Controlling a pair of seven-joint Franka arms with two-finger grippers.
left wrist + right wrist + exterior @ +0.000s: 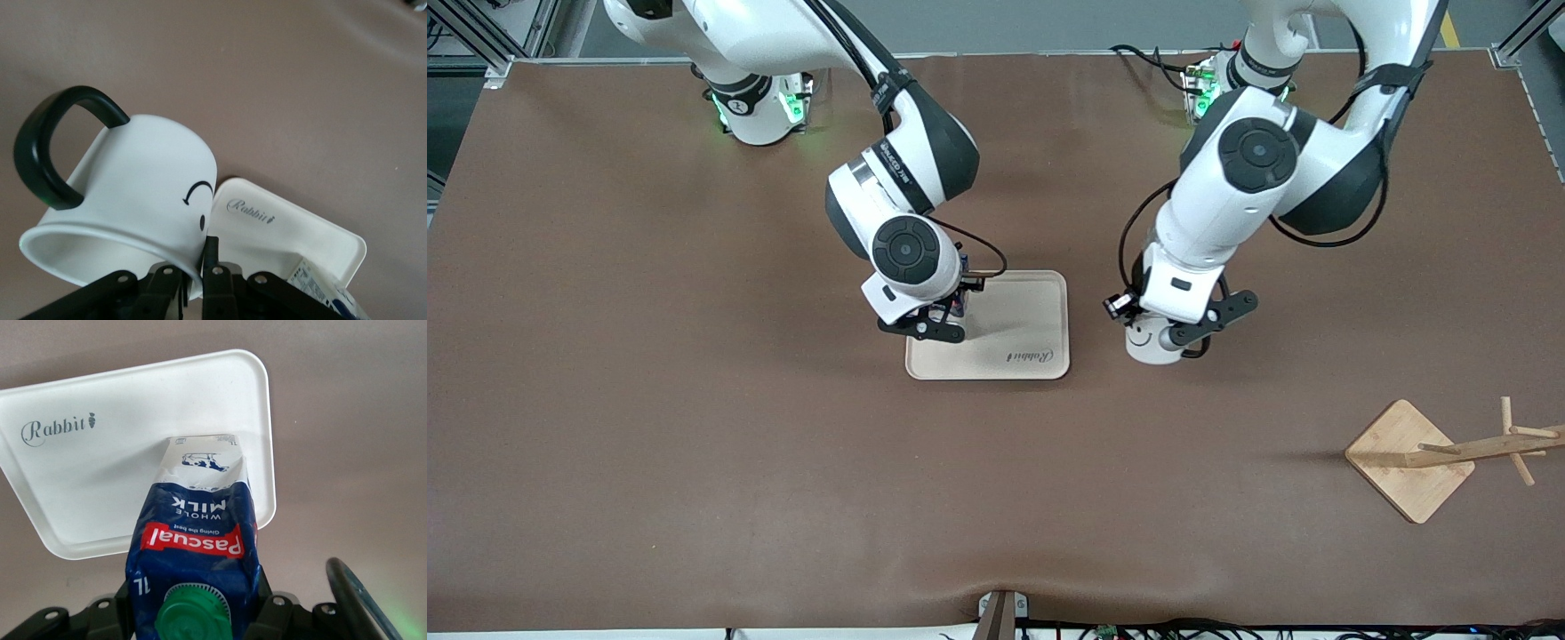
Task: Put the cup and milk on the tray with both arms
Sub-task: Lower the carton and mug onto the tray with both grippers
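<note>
My right gripper [941, 322] is over the tray's [1024, 322] end toward the right arm, shut on the milk [959, 305]. In the right wrist view the dark blue carton [193, 527] with its green cap sits between the fingers, its pale base down on the tray [100, 473] near the rim. My left gripper [1169, 336] is shut on the rim wall of the cup [1147, 344], beside the tray toward the left arm's end. The left wrist view shows the cup [147, 180], one finger inside and one outside, my left gripper [199, 260], the tray [287, 233] and the milk [320, 283].
A wooden peg stand with a diamond base [1405, 462] lies toward the left arm's end, nearer the front camera. The brown table mat [694, 444] spreads around the tray.
</note>
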